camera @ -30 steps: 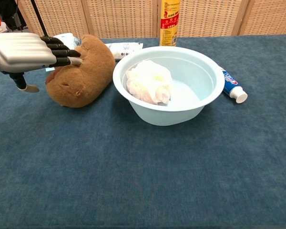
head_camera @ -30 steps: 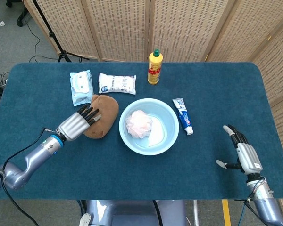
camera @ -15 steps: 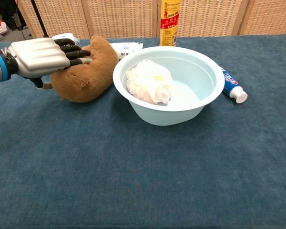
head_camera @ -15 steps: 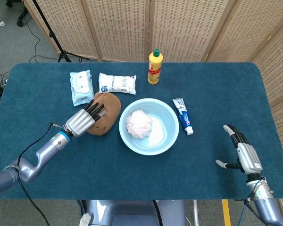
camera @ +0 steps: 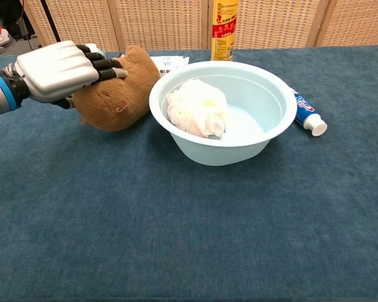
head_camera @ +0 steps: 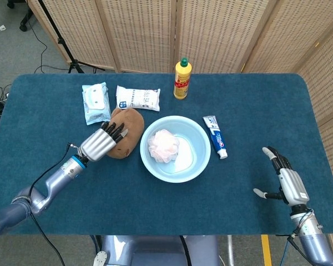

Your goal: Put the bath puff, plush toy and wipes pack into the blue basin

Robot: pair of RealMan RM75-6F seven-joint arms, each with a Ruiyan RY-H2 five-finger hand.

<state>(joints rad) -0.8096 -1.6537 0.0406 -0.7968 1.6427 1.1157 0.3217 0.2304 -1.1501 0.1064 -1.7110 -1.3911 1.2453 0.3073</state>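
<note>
The brown plush toy lies just left of the light blue basin. My left hand grips it from the left, with its fingers laid over the top. The pale pink bath puff lies inside the basin. The light blue wipes pack lies behind the toy. Near the right front edge my right hand is open and holds nothing; the chest view does not show it.
A white pack lies behind the toy beside the wipes pack. A yellow bottle stands behind the basin. A toothpaste tube lies just right of the basin. Folding screens stand behind the table.
My left hand moved right over the plush toy and closed on it. The toy shifted a little to the right, nearer the basin. The right hand stayed put.
</note>
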